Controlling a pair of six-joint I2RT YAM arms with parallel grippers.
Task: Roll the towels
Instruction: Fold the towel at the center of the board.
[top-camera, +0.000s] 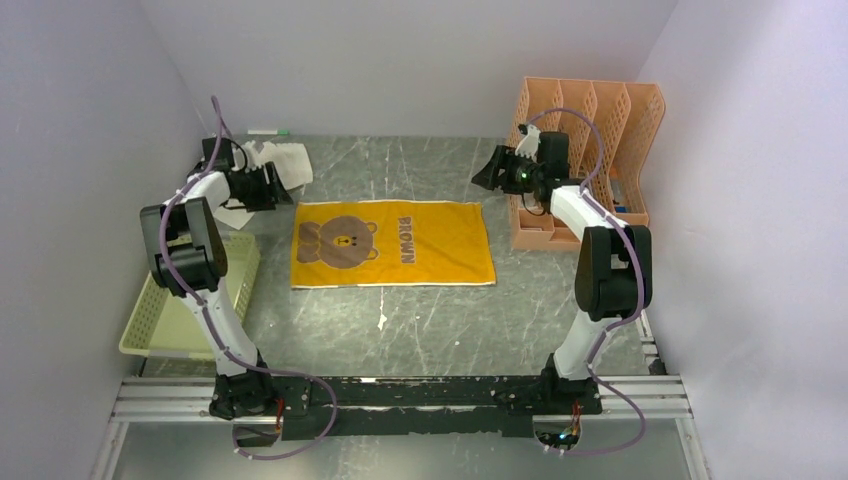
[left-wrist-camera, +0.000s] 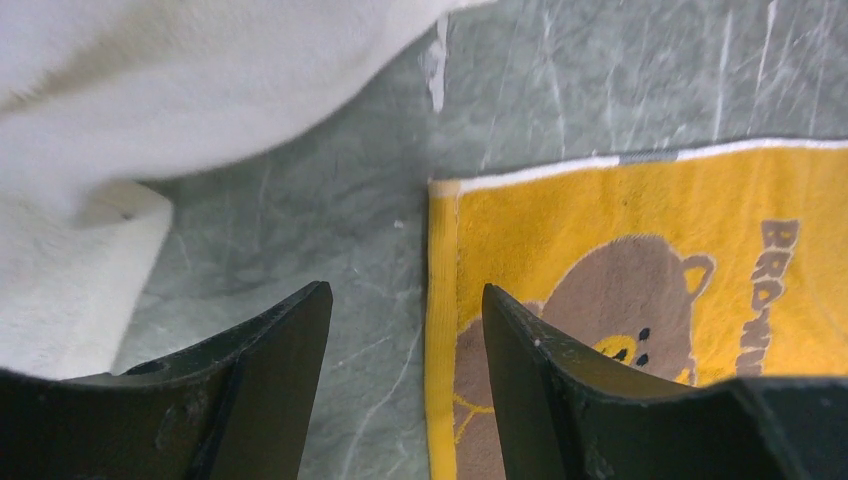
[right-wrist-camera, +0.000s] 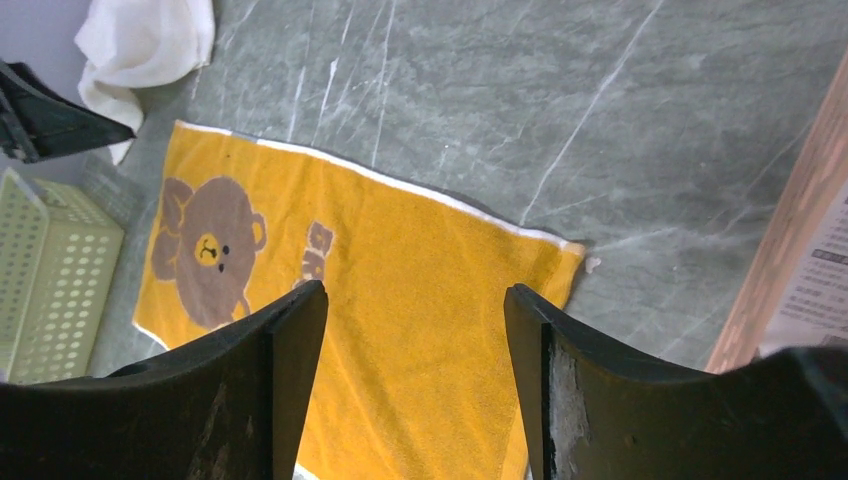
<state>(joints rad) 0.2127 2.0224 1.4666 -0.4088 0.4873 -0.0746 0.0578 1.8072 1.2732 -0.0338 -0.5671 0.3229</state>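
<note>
The yellow bear towel (top-camera: 392, 243) lay flat mid-table and the white towel (top-camera: 285, 162) lay crumpled far left, while the left gripper (left-wrist-camera: 405, 300) and right gripper (right-wrist-camera: 415, 295) both gaped, empty.

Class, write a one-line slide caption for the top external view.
Yellow bear towel lies flat on the table; left hand open by the crumpled white towel, right hand open near the file rack.
</note>
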